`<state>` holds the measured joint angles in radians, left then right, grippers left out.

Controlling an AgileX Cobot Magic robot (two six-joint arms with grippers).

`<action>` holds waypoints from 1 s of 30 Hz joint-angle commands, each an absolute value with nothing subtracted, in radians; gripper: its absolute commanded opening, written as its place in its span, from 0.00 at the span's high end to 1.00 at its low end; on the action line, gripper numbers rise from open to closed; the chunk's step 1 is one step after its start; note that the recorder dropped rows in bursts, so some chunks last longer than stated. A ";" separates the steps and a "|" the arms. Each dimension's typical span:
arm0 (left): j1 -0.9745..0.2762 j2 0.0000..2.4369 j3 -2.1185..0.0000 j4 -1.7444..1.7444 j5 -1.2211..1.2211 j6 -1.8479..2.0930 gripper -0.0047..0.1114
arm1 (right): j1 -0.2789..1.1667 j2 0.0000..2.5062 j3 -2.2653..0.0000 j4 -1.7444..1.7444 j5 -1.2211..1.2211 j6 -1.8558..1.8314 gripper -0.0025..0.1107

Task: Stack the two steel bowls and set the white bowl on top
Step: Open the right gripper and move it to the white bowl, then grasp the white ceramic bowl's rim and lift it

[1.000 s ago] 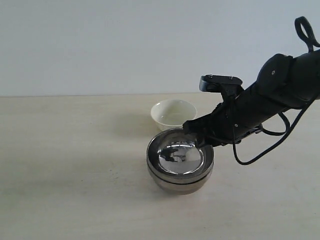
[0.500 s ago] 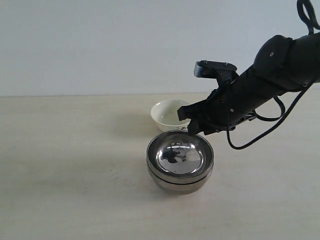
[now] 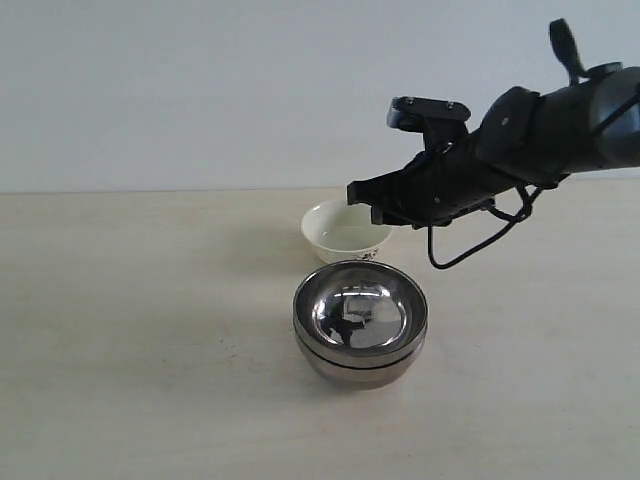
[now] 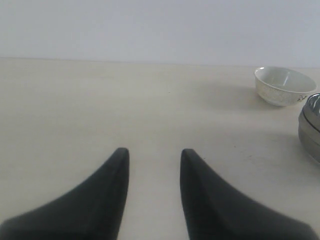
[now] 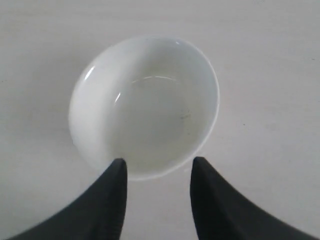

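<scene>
Step one reads as done. The two steel bowls point(image 3: 360, 320) sit nested, one inside the other, rims nearly level, toward the front of the table point(image 3: 150, 350). A thin seam shows between the two rims. I can't tell from here which bowl is the dimpled one.

Step two is not yet done. The white bowl point(image 3: 345, 228) rests upright and empty on the table just behind the stack, close to it but apart from it. In the left wrist view it stands just beside the steel pair, which shows only as a sliver at the frame edge.

The right end effector point(image 3: 365, 203) hovers over the white bowl, above its rim and not touching it as far as I can judge. The right wrist view looks straight down into the bowl, and the fingers stand parted with nothing between them, their tips over its near rim. I read this as lining up for a rim grasp. What's left is to close on the rim, lift, carry forward and set the bowl into the top steel bowl.

The left end effector point(image 4: 152, 155) is well off to the side over bare table, fingers spread, holding nothing.

I find no readable writing, brand or label anywhere. There is a small dark mark low on the white bowl's outside, too small to make out.
</scene>
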<state>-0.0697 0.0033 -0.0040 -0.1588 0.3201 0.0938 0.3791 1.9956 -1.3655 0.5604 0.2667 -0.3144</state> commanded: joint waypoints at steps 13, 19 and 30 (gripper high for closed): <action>-0.067 0.000 0.000 -0.160 0.315 0.097 0.68 | 0.289 2.220 -1.598 0.525 0.301 -0.289 0.65; -0.067 0.000 0.000 -0.160 0.315 0.097 0.68 | 0.289 2.265 -1.665 0.544 0.311 -0.288 0.65; -0.067 0.000 0.000 -0.160 0.315 0.097 0.68 | 0.299 2.368 -1.747 0.550 0.321 -0.250 0.65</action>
